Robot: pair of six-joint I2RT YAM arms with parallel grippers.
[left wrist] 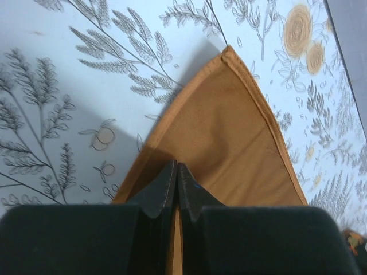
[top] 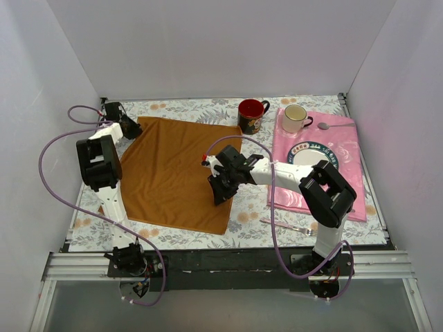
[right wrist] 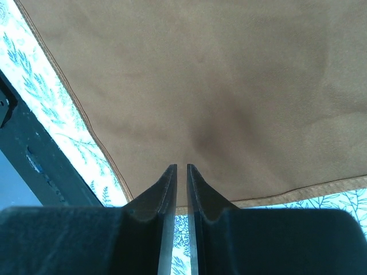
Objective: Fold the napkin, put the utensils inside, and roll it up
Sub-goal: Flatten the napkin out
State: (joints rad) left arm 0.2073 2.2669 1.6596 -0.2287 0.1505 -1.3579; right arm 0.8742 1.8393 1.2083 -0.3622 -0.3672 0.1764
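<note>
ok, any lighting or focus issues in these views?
Top external: even light, sharp, no glare. Left wrist: shadow across tablecloth beside napkin; fingers dark, little detail. Right wrist: bluish cast on tablecloth, dark shadow patch on napkin.

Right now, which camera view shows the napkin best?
The top external view: nearly the whole napkin lies spread out there. The left wrist view shows only one corner; the right wrist view, only a patch and two hems.

Table (top: 194,107) bearing napkin (top: 173,173), pink cloth (top: 344,142), mug (top: 250,115)
</note>
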